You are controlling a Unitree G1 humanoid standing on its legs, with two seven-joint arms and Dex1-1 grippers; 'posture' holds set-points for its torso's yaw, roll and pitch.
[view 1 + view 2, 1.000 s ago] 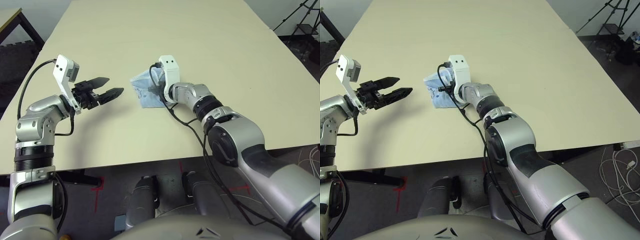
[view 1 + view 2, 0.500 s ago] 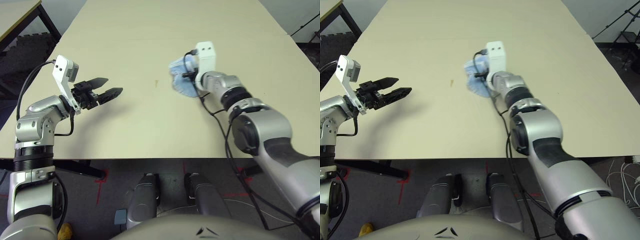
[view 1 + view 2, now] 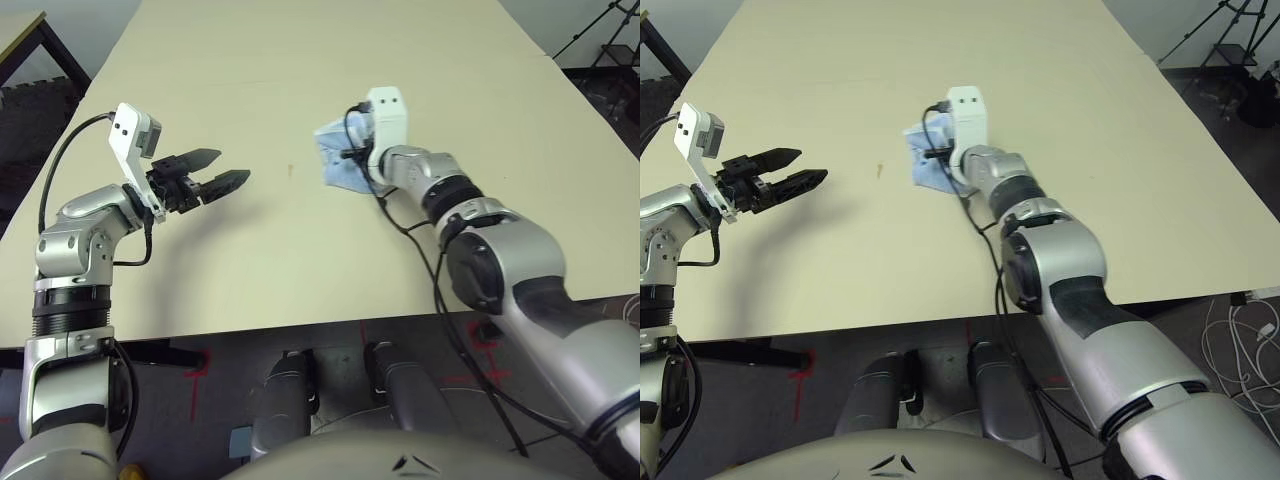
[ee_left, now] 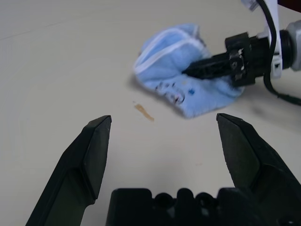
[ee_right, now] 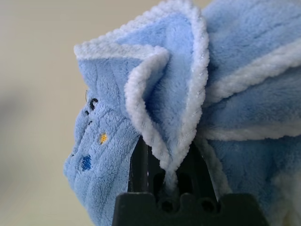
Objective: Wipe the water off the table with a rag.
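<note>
The rag (image 3: 340, 160) sits bunched on the table (image 3: 300, 60), clamped in the right claw (image 4: 195, 70), and has swung rightward to just right of the remaining amber water streak (image 4: 143, 112). That streak still needs another pass. The left claw (image 3: 215, 170) stays spread apart and empty, well to the left.

You see a pale beige tabletop (image 3: 300, 60), plain and smooth. The rag (image 4: 188, 89) is light blue terry with white stitched edging and small dark, blue and yellow marks. The water (image 4: 144, 112) shows as a thin amber-brown streak. Both end effectors, left (image 3: 222, 170) and right (image 4: 200, 69), have black fingers on silver arms.
</note>
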